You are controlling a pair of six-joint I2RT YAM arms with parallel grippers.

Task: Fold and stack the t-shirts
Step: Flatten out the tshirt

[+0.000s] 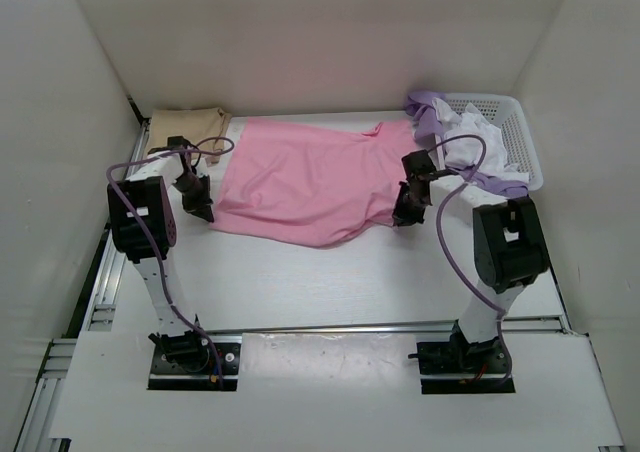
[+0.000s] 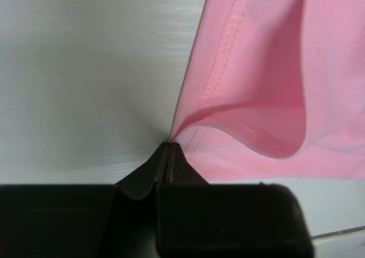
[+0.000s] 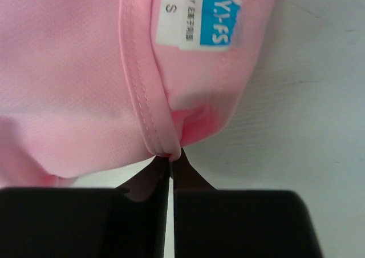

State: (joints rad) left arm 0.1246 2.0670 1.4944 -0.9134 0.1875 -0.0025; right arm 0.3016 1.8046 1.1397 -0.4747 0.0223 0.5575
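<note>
I am pinching the pink t-shirt [image 1: 310,182], lying lengthwise across the frame's centre, at both ends: left gripper [image 1: 203,213] clamped on its hem corner, right gripper [image 1: 403,217] on its collar.

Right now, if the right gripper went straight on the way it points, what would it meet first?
The pink t-shirt: the right gripper is shut on its neckband, so more pink cloth lies directly ahead.
</note>
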